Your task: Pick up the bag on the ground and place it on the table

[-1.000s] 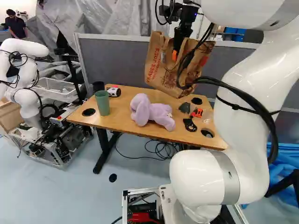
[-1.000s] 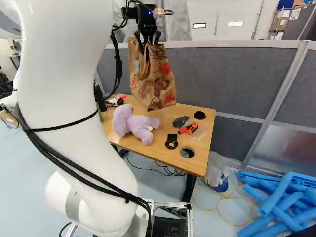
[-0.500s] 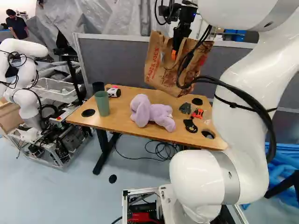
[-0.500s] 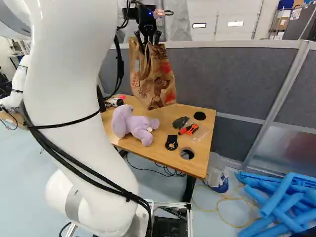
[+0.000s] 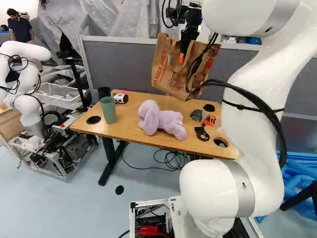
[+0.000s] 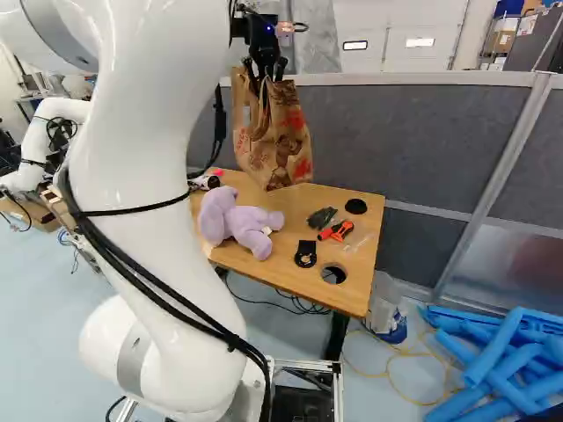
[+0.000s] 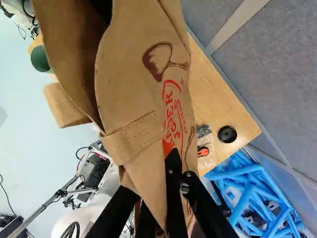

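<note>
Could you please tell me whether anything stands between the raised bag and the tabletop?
Nothing visible blocks the air between the bag and the table, but the purple plush toy and orange tool lying on it might crowd the landing.

Soft lilac plush toy (image 5: 161, 120) sprawled out over there | green round cup (image 5: 108, 111), black cylindrical cup (image 5: 104, 91) just behind it | small orange-and-black tool (image 6: 337, 231) near flat black plastic piece (image 6: 304, 254) | jumbled blue tubes (image 6: 493, 356) by grey fabric partition (image 6: 422, 141)
</note>
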